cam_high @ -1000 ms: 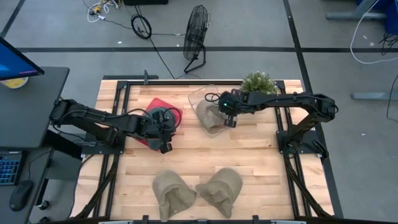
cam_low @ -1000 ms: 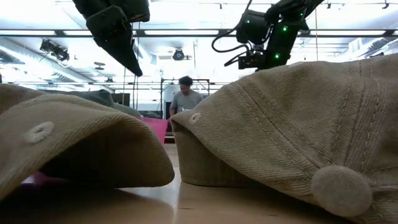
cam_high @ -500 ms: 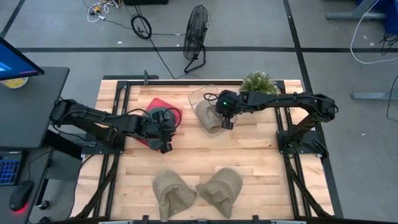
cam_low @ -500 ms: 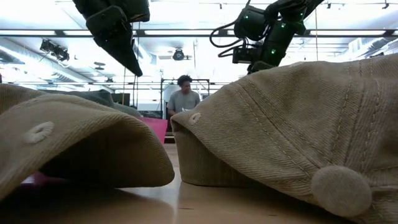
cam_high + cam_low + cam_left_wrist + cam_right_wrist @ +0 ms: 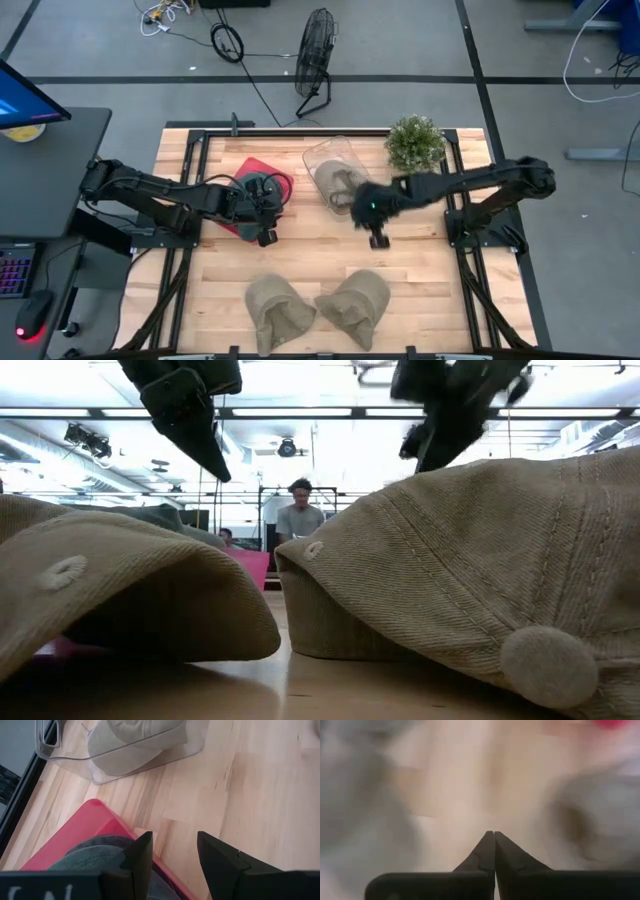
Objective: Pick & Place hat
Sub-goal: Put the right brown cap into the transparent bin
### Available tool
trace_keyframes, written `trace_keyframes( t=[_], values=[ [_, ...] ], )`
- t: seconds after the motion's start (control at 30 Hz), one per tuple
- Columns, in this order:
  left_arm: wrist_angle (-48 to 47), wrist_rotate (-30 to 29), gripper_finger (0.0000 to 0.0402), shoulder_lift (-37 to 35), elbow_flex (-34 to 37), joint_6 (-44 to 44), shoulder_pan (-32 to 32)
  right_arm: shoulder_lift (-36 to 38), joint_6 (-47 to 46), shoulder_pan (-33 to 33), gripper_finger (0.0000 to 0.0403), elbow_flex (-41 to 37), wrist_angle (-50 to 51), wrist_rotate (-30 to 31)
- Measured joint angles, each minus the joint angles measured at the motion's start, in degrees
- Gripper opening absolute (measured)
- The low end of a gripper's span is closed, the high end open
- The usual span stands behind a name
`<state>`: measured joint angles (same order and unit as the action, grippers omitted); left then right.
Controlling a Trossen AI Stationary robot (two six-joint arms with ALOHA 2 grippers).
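Hats: one sits in the clear bin (image 5: pixel 332 172), two (image 5: pixel 279 310) wait on the table (image 5: pixel 420 270). Right hand (image 5: pixel 378 241) pinched empty; left hand (image 5: pixel 172 855) parted, empty.

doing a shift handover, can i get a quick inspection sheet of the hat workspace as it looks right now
surface: wooden table, bare boards between the items
job's things: two tan hats at the near edge; one tan hat in the clear bin; a grey hat on the red tray
clutter: potted plant at the far right corner
grippers: left gripper open above the red tray; right gripper shut, empty, mid-table beside the bin
cables: loose cords on the floor behind the table
surroundings: floor fan, desk at left, a person in the room
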<state>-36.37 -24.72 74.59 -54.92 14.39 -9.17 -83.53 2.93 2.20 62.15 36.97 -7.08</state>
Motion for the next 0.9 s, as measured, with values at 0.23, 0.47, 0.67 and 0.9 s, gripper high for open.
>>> trace_keyframes(
  t=[0.23,0.47,0.67,0.9],
  values=[
    [2.56,0.01,0.016,0.0,0.0,0.02,0.0,-1.87,-10.51,10.47,0.0054,0.0,-0.3,-2.84],
    [2.72,0.01,0.016,0.02,0.02,0.02,0.0,-4.18,-14.67,17.92,0.0137,-0.04,-6.45,-0.64],
    [2.54,0.01,0.016,0.02,0.02,0.02,0.0,-4.62,-20.8,25.46,0.0187,-0.02,-17.48,1.82],
    [2.58,0.01,0.016,0.02,0.02,2.53,-0.02,-11.62,-29.64,32.96,0.0206,-0.02,-21.71,14.23]
  ],
)
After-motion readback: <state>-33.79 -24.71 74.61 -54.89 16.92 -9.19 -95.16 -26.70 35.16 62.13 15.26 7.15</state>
